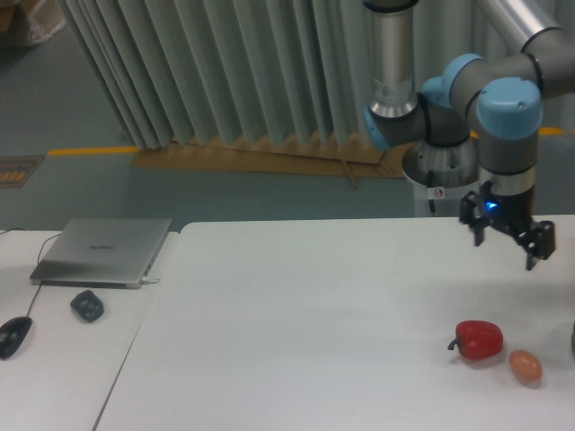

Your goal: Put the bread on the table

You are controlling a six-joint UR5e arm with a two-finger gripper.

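The bread is out of view. My gripper (pixel 506 250) hangs open above the right side of the white table (pixel 296 332), with nothing between its fingers. It is up and slightly right of a glossy red pepper (pixel 477 339), and well apart from it. A smooth pinkish-orange oval (pixel 526 365) lies just right of the pepper, near the table's front right.
A narrower white desk (pixel 63 359) at the left carries a closed laptop (pixel 103 251), a dark mouse (pixel 13 336) and a small dark lump (pixel 87 305). A dark object (pixel 572 338) is cut off by the right edge. Grey curtains hang behind.
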